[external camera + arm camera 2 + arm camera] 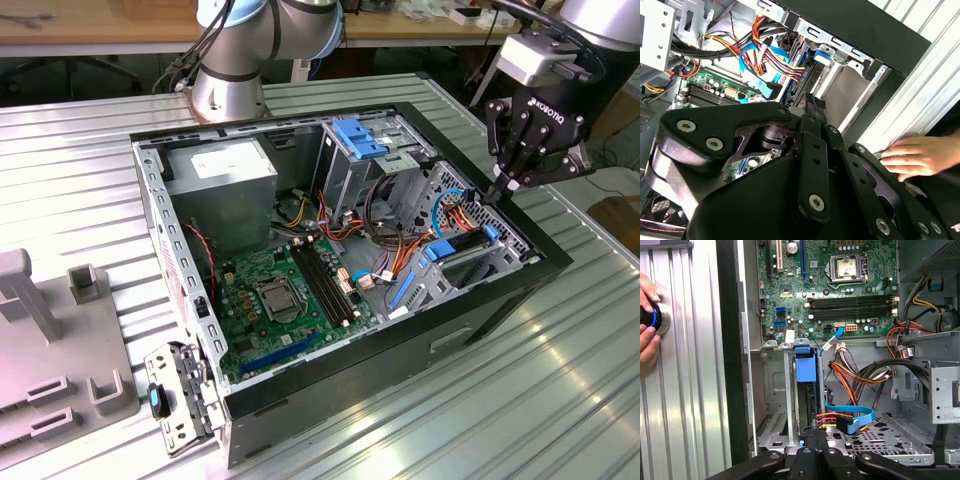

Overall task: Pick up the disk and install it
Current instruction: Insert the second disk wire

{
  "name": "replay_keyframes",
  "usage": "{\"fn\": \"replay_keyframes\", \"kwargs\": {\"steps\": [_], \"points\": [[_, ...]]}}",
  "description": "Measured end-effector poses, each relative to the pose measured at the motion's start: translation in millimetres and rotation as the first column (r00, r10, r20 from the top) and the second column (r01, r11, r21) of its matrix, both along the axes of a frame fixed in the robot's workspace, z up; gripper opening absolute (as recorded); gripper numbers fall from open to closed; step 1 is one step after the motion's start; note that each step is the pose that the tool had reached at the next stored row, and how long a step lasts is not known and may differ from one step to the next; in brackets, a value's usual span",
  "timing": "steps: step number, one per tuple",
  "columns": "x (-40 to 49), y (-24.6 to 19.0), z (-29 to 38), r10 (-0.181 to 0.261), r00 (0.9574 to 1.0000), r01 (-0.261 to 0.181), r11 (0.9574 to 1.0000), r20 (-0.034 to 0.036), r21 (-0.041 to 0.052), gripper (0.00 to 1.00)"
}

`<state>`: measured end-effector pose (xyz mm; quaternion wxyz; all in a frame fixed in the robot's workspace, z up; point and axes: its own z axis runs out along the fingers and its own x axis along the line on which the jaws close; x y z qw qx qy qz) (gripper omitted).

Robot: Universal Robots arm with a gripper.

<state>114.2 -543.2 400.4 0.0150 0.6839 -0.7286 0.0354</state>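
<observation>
While the gripper [497, 192], its fingers pressed together and empty, hovers over the computer case [480, 300], the disk [805, 371] stands on edge in its bay beside one motherboard [280, 300]; no label is legible.

Black gripper [810, 107] linkage in front, fingers closed together, tips over open computer case [890, 37] near blue-tabbed disk [826, 54]; a hand [915, 156] rests on ribbed bench [920, 95] beside case.

black gripper [497, 192] above a black-framed computer case [500, 290]; just below it, the disk [462, 247] in bright blue carrier; farther off, green motherboard [285, 300], grey power supply [220, 190], red, orange and blue cables [855, 417]; ribbed silver table [60, 190].
</observation>
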Motion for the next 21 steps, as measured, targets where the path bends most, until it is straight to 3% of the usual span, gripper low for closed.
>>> {"fn": "replay_keyframes", "kwargs": {"steps": [4, 8, 10, 11, 13, 16, 21], "points": [[0.0, 3.0, 0.1, 0.001, 0.9999, -0.001, 1.0000, -0.0107, -0.0032, 0.11], [0.0, 3.2, 0.2, 0.001, 0.9999, -0.001, 0.9999, -0.0111, -0.0109, 0.11], [0.1, 4.8, 0.2, 0.001, 0.9999, -0.001, 0.9999, -0.0111, -0.0143, 0.17], [0.1, 10.9, 0.1, 0.001, 0.9999, -0.001, 0.9998, -0.0111, -0.0197, 0.24], [0.1, 20.0, 0.3, 0.001, 0.9999, -0.001, 0.9997, -0.0111, -0.0252, 0.24], [0.1, 33.3, -0.2, 0.001, 0.9999, -0.001, 0.9985, -0.0112, -0.0553, 0.24], [0.0, 42.0, -7.9, 0.000, 0.9999, -0.001, 0.9981, -0.0152, -0.0610, 0.24]]}}
